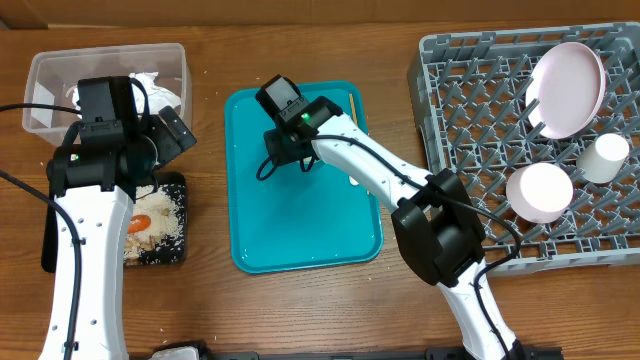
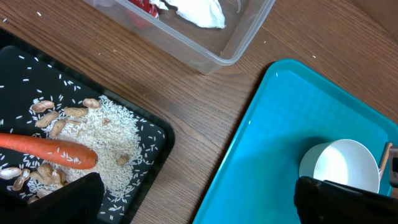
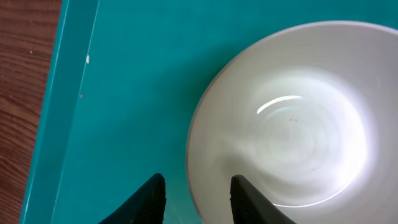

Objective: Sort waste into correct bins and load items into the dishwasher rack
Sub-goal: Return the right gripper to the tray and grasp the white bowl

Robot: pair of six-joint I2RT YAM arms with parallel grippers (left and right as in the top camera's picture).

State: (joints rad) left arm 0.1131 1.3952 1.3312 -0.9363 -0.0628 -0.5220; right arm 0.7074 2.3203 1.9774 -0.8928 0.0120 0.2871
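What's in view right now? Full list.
tub: 1, clear, far left
waste: some, white and red, in tub
black tray: 1, black, left
carrot: 1, orange, black tray
nuts: several, beige, black tray
rice: pile, white, black tray
teal tray: 1, teal, centre
rack: 1, grey, right
bowls: 2, white, teal tray and rack
plate: 1, pale, rack
cup: 1, white, rack
table: 1, brown
left gripper: open, beside tub
right gripper: closing, astride tray bowl's rim

White arm links (image 1: 365,160), black joints (image 1: 440,232), black cables (image 1: 25,106)
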